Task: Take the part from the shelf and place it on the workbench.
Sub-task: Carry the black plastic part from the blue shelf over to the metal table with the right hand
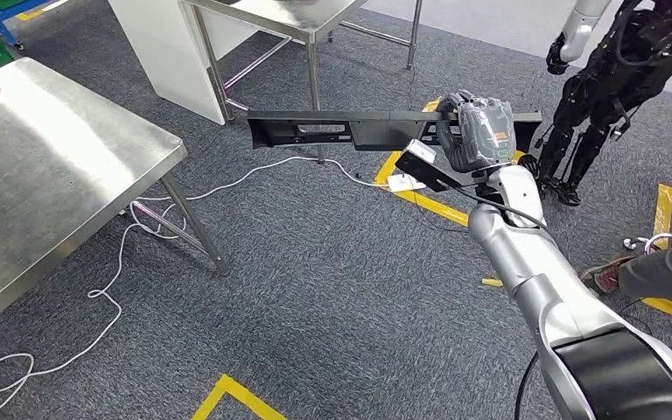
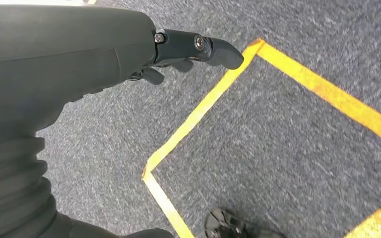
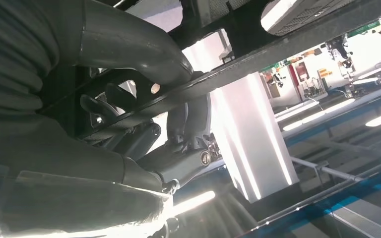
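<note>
Right hand [image 1: 477,131] clenched round the part [image 1: 376,129], a long black bar w/ slots, gripped near its right end, not mid-length; prob. the only reachable spot when lifted off the shelf, so most of the bar cantilevers out to the left. Held roughly level, well above the carpet floor [image 1: 332,297], touching nothing else; level carry likely keeps the long free end from dipping or swinging. In right wrist view, thumb [image 3: 129,44] over one edge of the bar, darker fingers [image 3: 188,163] wrapped under from the other side, i.e. a full wrap, sensible against the twist from an off-centre load. Left hand [image 2: 193,49] hanging over the floor beside yellow floor tape [image 2: 203,104], holding nothing, fingers loosely extended and apart; not helping w/ the carry. Steel bench [image 1: 52,175] at left, a short gap from the part's free end, near corner pointing toward the bar; no contact yet. Judgement: pick done, transport underway, placing not begun. Next needs the free end brought over the bench edge first, then lowered flat. Risk: bar rotating in the grip, or free end clipping the bench corner. White cable [image 1: 122,262] trailing on the floor under the bench; another robot [image 1: 612,79] and a person's shoe [image 1: 604,273] at right.
</note>
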You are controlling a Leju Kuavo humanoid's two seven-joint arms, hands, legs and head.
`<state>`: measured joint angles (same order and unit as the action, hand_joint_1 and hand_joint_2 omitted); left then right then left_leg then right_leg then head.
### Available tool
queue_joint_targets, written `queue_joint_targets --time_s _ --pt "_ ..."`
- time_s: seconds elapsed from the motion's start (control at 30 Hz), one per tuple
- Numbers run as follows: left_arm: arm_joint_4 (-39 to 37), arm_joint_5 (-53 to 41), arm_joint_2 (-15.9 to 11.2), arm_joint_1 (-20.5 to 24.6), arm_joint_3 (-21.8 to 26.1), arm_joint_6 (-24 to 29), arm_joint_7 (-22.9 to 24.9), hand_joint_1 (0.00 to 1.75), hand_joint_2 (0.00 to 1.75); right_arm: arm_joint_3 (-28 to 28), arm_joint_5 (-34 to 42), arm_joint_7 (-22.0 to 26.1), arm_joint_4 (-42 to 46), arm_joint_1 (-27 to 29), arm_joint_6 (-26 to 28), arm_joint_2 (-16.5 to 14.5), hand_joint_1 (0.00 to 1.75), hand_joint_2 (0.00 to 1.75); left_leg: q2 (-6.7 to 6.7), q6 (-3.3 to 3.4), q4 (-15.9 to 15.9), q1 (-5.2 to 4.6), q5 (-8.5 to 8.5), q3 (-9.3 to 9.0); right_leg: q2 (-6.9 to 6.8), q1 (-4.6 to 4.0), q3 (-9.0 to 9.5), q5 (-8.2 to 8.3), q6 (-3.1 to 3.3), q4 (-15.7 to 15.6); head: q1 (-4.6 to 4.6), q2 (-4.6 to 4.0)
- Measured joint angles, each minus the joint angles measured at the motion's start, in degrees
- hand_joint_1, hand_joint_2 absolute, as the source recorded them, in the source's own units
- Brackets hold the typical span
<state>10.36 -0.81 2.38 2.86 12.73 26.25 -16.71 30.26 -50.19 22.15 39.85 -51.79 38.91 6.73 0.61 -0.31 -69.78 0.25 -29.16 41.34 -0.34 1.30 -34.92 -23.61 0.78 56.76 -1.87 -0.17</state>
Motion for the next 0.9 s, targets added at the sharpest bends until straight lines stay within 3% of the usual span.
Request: queue_joint_targets --time_s 0.03,0.07,0.1,0.2,0.27,0.37,0.43,0.5,0.57,0.6,0.67,0.7,0.77,0.83,0.9 --pt "0.0 -0.1 0.0 0.0 0.0 -0.3 0.2 0.0 1.75 0.0 0.3 0.2 -0.2 0.0 -0.2 -0.1 1.75 1.75 -0.24 -0.26 -2.9 0.26 -0.83 1.65 -0.21 -0.07 0.07 -0.08 0.09 0.0 0.01 0.0" --pt "0.0 -0.1 -0.1 0.0 0.0 -0.5 0.3 0.0 1.75 0.0 0.7 0.5 -0.4 0.0 -0.5 -0.2 1.75 1.75 -0.37 -0.43 -3.9 0.46 -0.62 2.48 -0.42 -0.1 0.13 -0.16 0.16 0.0 -0.02 0.0" --pt "0.0 -0.1 -0.3 0.0 0.0 -0.7 0.4 0.0 1.75 0.0 1.0 0.8 -0.6 0.0 -0.8 -0.4 1.75 1.75 -0.45 -0.47 -2.7 0.59 0.66 2.15 -0.61 -0.11 0.23 -0.25 0.17 0.0 -0.02 0.0" --pt "0.0 0.1 -1.0 0.1 0.0 -1.1 0.5 0.0 1.75 0.0 1.7 1.1 -1.3 -0.4 -1.6 -1.0 1.75 1.75 -2.07 0.34 8.3 0.28 6.06 -3.09 -1.09 -0.31 0.7 -0.63 -0.14 0.0 -0.01 0.0" --pt "0.0 0.5 -1.4 0.1 0.0 -1.1 0.3 0.0 1.75 0.0 2.3 1.1 -1.8 -0.9 -2.6 -1.5 1.75 1.75 -2.98 1.22 12.0 -0.36 6.89 -4.89 -1.51 -0.5 0.86 -0.89 -0.55 0.0 0.02 0.0" --pt "0.0 1.2 -1.5 0.1 0.1 0.0 -0.2 0.0 1.75 0.0 3.3 1.3 -2.6 -1.6 -4.6 -2.3 1.75 1.75 -1.99 2.35 13.0 -0.58 7.07 -5.69 -2.03 -0.72 1.0 -1.39 -1.25 0.0 0.07 0.0" --pt "0.0 1.4 -1.3 0.1 0.1 0.5 -0.5 0.0 1.75 0.0 3.6 1.5 -3.0 -2.2 -5.3 -2.6 1.75 1.75 -1.32 3.13 14.1 -0.36 7.61 -6.62 -1.26 -0.83 -0.56 -3.15 -1.05 3.6 0.21 0.0" --pt "0.0 1.6 -1.0 0.2 0.1 1.1 -0.9 0.0 1.75 0.0 4.0 1.6 -3.6 -2.8 -7.2 -2.6 1.75 1.75 -0.42 3.55 14.3 -0.27 7.69 -6.82 -0.28 -0.66 -4.58 -6.2 -0.48 11.8 0.35 0.0" --pt "0.0 1.9 -0.6 0.2 0.2 1.9 -1.6 0.0 1.75 0.0 4.6 1.6 -4.2 -3.3 -11.1 -2.4 1.75 1.75 0.72 3.59 14.3 -0.27 7.62 -6.9 0.04 -0.56 -7.81 -7.52 -0.73 17.1 0.46 0.0" --pt "0.0 2.1 -0.3 0.2 0.2 2.2 -1.8 0.0 1.75 0.0 4.9 1.6 -4.5 -3.6 -13.0 -2.3 1.75 1.75 1.25 3.53 14.2 -0.27 7.57 -6.92 0.09 -0.49 -7.8 -6.8 -1.19 16.4 0.51 0.0" --pt "0.0 2.2 0.3 0.1 0.2 2.8 -2.3 0.0 1.75 0.0 5.5 1.6 -4.8 -4.8 -15.7 -2.2 1.75 1.75 2.24 3.17 13.9 -0.25 7.33 -6.91 0.45 -0.14 -4.73 -3.49 -2.29 9.1 0.58 0.0" --pt "0.0 2.3 0.5 0.1 0.3 3.0 -2.7 0.0 1.75 0.0 5.6 1.6 -5.0 -5.7 -16.8 -2.2 1.75 1.75 2.64 2.84 13.4 -0.38 7.04 -6.69 0.84 0.06 -2.8 -1.83 -2.55 5.0 0.6 0.0" --pt "0.0 2.7 0.9 0.0 0.5 3.1 -3.8 0.0 1.75 0.1 5.8 1.6 -5.3 -7.4 -19.1 -2.2 1.75 1.75 3.22 2.14 12.5 -0.48 6.5 -6.21 1.35 0.23 -0.68 -0.18 -2.31 0.7 0.61 0.0" --pt "0.0 3.1 1.1 -0.3 0.8 3.1 -5.2 0.0 1.75 0.2 6.0 1.6 -5.8 -8.7 -21.6 -2.2 1.75 1.75 3.5 1.57 12.3 -0.29 6.23 -5.95 1.08 0.22 -0.51 0.0 -1.55 0.4 0.61 0.0" --pt "0.0 3.5 1.4 -0.6 1.1 2.9 -6.5 0.0 1.75 0.4 6.4 1.5 -6.3 -10.1 -23.5 -2.3 1.75 1.75 2.53 0.93 11.0 -0.09 5.35 -5.4 0.77 0.45 -0.3 0.08 -0.93 0.3 0.45 0.0"
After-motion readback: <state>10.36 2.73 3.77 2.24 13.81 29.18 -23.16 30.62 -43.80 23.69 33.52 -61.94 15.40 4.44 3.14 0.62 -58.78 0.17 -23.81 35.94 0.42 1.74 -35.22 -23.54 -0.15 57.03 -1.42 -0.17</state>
